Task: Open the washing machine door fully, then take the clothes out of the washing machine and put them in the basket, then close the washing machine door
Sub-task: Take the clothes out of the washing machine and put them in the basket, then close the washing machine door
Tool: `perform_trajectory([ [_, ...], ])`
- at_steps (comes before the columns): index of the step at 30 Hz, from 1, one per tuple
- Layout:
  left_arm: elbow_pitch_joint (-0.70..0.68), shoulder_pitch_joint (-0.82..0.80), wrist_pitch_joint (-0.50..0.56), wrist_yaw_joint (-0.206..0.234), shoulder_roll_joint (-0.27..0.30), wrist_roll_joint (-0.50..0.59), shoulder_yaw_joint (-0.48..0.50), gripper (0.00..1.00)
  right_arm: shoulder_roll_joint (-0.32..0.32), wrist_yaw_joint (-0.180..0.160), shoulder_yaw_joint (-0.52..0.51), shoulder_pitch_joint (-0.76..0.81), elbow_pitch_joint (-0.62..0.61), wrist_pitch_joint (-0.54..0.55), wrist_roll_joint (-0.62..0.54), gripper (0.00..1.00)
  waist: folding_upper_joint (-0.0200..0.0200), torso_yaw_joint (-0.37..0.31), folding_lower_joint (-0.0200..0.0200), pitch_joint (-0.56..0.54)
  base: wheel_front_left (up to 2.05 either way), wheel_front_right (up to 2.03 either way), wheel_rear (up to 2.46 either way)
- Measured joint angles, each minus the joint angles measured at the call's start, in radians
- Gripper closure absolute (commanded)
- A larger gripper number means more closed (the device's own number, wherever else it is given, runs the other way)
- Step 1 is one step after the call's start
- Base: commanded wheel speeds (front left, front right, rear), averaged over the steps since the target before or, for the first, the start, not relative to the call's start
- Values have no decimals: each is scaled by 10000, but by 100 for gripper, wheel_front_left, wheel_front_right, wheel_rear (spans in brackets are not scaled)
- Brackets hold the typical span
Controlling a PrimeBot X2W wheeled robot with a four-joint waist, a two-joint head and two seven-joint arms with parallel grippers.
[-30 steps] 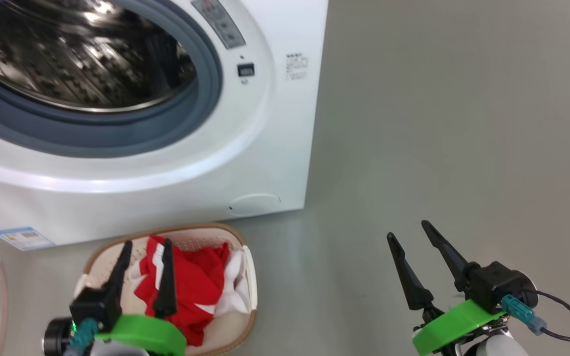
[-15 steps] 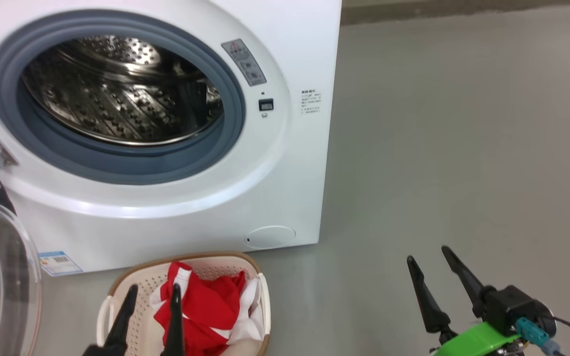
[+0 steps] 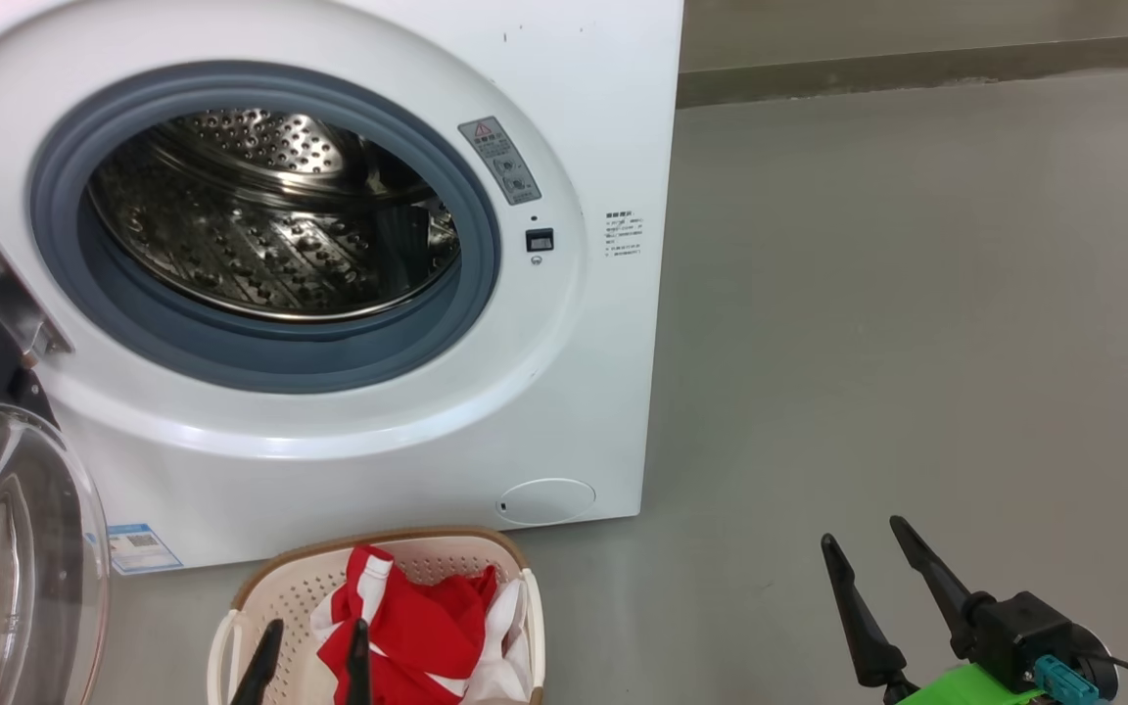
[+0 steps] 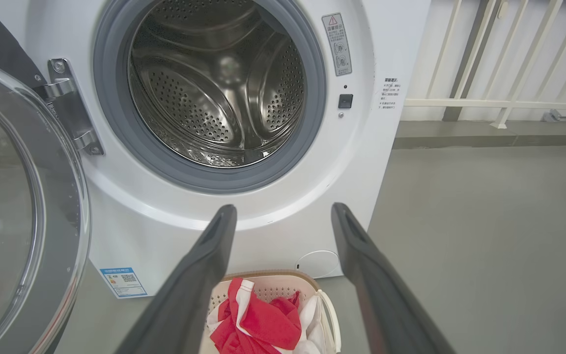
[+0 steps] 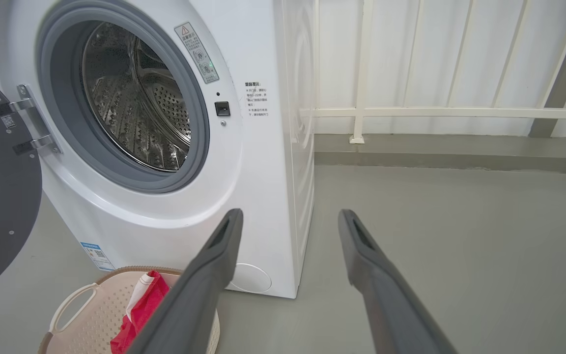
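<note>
**Drum emptied, only the door left to shut**

From my seat, the first two steps look done. The washing machine door (image 5: 3,231) hangs swung wide on its hinge at the left of the washing machine (image 3: 564,392). The drum (image 4: 214,88) shows plain perforated steel, with no fabric that I can see. The clothes (image 3: 417,627), red with white trim, lie heaped in the basket (image 3: 280,602), which sits on the floor (image 3: 916,294) just in front of the machine, below the opening.

My left claw (image 4: 284,212) hovers above the basket with its fingers apart and nothing between them. My right claw (image 3: 866,537) is off to the right over the floor, fingers likewise spread and empty.

What remains, as I judge it, is the last step: swinging the door round and pressing it home until it latches. The left arm is the nearer to it.
</note>
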Motion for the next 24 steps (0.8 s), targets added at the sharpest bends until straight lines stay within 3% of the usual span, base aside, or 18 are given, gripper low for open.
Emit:
perform_trajectory([
  [24, -36, 114, 130, 184, 86, -4, -138, 0, 12, 0, -69, 204, -198, 251, -71, 0, 1, -29, -1, -60, 0, 0, 0],
])
